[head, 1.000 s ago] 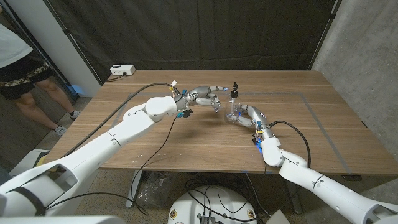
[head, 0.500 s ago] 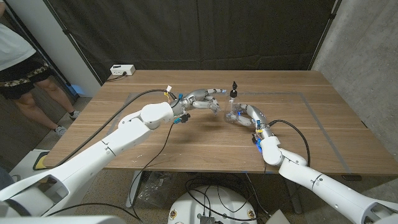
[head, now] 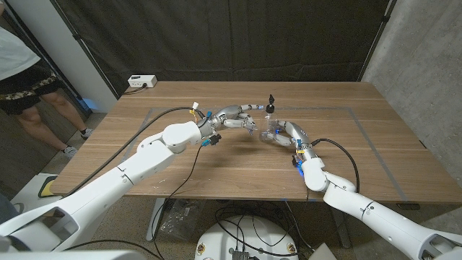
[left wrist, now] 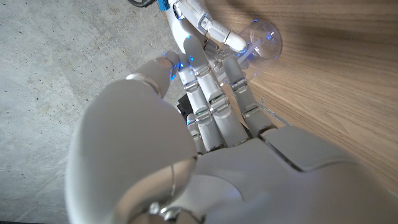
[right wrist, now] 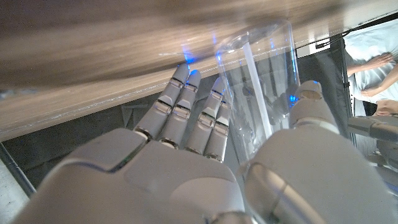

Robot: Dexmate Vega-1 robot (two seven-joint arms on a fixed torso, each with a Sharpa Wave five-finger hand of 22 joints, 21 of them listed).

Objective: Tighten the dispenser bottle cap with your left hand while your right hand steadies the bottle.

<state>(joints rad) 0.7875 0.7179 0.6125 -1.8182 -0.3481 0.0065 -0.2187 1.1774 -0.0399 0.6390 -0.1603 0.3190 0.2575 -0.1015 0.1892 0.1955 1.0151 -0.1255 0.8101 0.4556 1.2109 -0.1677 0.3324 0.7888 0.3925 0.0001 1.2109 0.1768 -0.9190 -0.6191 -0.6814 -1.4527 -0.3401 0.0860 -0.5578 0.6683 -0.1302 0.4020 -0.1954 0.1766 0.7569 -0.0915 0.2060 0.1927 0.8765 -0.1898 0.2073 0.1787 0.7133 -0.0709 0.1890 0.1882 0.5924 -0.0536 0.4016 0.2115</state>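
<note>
Both hands engaged: my right hand (head: 287, 134) grasps the clear bottle (head: 271, 130) to steady it; my left hand (head: 238, 116), fingers spread and holding nothing, sits at its 9 o'clock, short of the black cap (head: 271, 105).

No text, label, brand, number or sign can be read in any view. A small white box (head: 142, 81) is seen at the bench's (head: 216, 162) far left corner, but any marking on it is too small to be made out. The clear bottle (right wrist: 261, 93) is seen unlabelled in the right wrist view.
</note>
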